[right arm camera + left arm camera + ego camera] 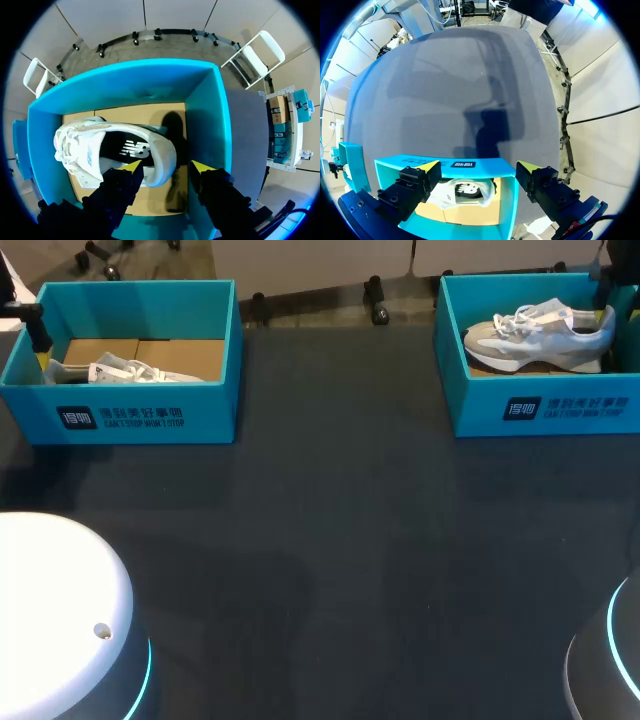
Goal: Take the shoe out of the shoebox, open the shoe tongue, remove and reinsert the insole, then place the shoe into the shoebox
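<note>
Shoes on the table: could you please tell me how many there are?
2. One shoe lies in the left box, below the left gripper; the other shoe lies in the right box, below the right gripper. The box walls may hide more.

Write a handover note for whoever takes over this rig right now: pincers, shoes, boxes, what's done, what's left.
Left pincer: open, empty, above the left shoebox, over the left shoe inside it.
Right pincer: partly open, empty, above the right shoebox, at the heel of the right shoe inside it.
Done: nothing that shows; both shoes lie in their boxes.
Left: take a shoe out, open the tongue, pull and reinsert the insole, return the shoe to its box.
</note>
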### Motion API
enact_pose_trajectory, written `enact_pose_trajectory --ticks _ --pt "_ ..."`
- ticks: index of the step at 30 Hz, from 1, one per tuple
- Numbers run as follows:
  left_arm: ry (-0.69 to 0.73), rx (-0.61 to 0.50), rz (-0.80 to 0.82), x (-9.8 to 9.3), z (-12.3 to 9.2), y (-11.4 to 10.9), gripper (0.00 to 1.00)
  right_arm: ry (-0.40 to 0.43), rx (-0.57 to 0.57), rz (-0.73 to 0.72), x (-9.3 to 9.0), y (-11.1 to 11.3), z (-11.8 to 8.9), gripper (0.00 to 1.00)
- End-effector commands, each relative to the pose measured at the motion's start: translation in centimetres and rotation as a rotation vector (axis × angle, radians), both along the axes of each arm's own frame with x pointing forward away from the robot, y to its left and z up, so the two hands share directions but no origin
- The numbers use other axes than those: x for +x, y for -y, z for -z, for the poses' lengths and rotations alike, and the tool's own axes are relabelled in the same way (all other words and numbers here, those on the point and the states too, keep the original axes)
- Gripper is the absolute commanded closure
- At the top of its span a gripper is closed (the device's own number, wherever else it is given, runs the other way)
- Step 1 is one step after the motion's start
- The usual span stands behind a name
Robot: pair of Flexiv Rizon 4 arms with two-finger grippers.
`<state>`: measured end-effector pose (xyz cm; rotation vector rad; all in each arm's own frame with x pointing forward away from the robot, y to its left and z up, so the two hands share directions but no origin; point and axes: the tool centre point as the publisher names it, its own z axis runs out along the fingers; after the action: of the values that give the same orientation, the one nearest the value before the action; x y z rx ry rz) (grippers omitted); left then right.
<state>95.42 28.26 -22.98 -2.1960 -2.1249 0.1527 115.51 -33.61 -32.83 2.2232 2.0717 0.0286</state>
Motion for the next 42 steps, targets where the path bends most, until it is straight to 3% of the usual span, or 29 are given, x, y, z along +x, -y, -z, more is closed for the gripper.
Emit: enact_pose_trajectory --ticks 1,8,14,25,29,42 --pt "0.003 0.001 0.001 -0.1 0.0 0.0 0.0 -0.009 0.015 0.004 0.8 0.2 1.0 0.43" --pt "0.003 0.001 0.001 -0.1 0.0 0.0 0.0 -0.026 0.011 0.007 0.5 0.4 2.0 0.47" --pt "0.003 0.001 0.001 -0.1 0.0 0.0 0.0 -0.033 0.017 0.013 0.5 0.5 2.9 0.36" --pt "0.003 0.001 0.001 -0.1 0.0 0.0 0.0 -0.049 0.022 0.017 0.7 0.5 4.3 0.39" --pt "0.003 0.001 0.001 -0.1 0.0 0.0 0.0 -0.052 0.03 0.019 0.7 0.5 4.8 0.2" --pt "0.003 0.001 0.001 -0.1 0.0 0.0 0.0 -0.068 0.045 0.022 1.3 0.5 6.4 0.25"
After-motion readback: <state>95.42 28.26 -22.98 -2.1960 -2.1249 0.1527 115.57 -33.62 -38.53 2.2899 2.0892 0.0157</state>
